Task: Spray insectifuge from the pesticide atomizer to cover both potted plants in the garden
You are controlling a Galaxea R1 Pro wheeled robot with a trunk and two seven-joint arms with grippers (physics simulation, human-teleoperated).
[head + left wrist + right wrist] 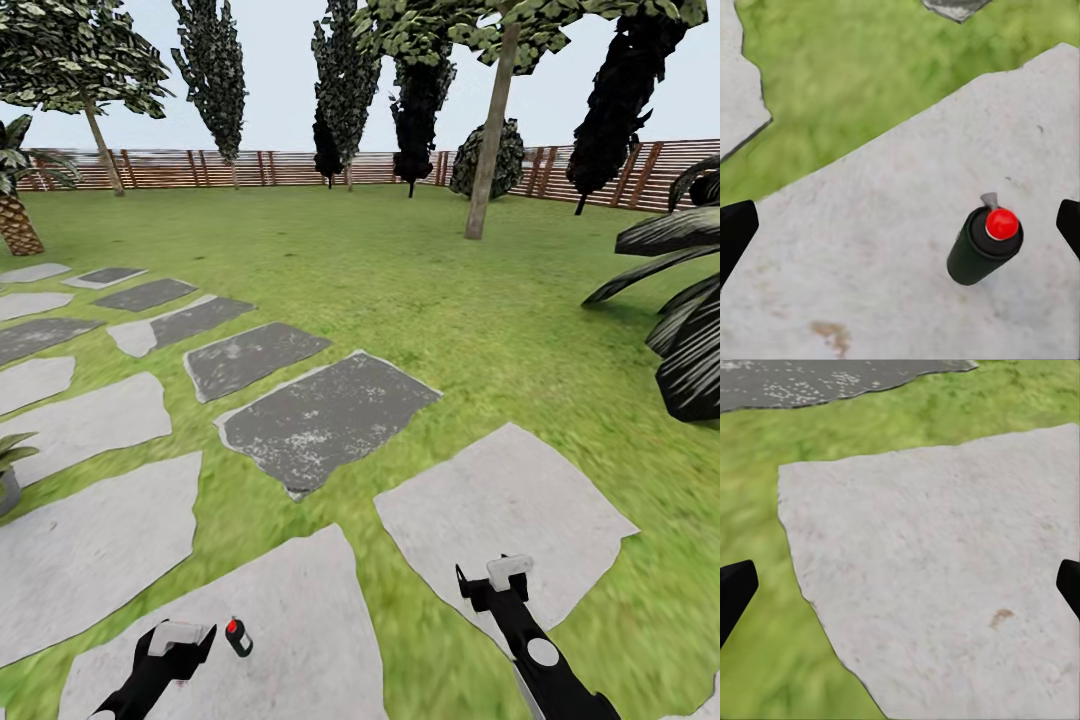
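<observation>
A small dark green-black spray bottle, the pesticide atomizer (238,637), stands upright on a pale grey stepping stone (300,610) near the bottom of the head view. It sits just beside the left gripper (180,640), on that gripper's right, not touching it. In the left wrist view the atomizer (985,246) appears ahead of the gripper, nearer one of the two dark fingertips (735,232) than the other, with clear stone around it. Both fingertips sit far apart at the picture's edges, so the left gripper is spread wide and holds nothing.

The bottle is slim and cylindrical, with a bright red round cap on top and a small grey nozzle poking out beside the cap.

The right gripper (495,580) hovers over another pale stone (500,510), set in green lawn (480,300). In the right wrist view its fingertips (735,589) are also wide apart and empty.

At the head view's left edge, pointed green leaves rise from a small grey pot (8,490), a potted plant, partly cut off.
</observation>
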